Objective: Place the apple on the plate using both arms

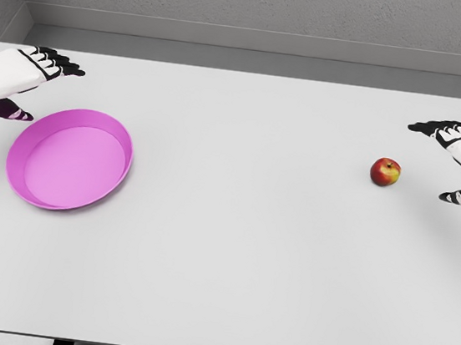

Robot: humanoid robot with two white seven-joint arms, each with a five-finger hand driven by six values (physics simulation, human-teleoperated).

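Right hand [459, 163] spread near apple [385, 171]; left hand [19, 79] beside plate [121, 138].

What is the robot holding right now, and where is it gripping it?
Nothing. Both the left hand and right hand are open; the apple lies free on the table.

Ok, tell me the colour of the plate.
The plate is pink-purple, plain with no pattern; the head view, the only one, shows it clearly.
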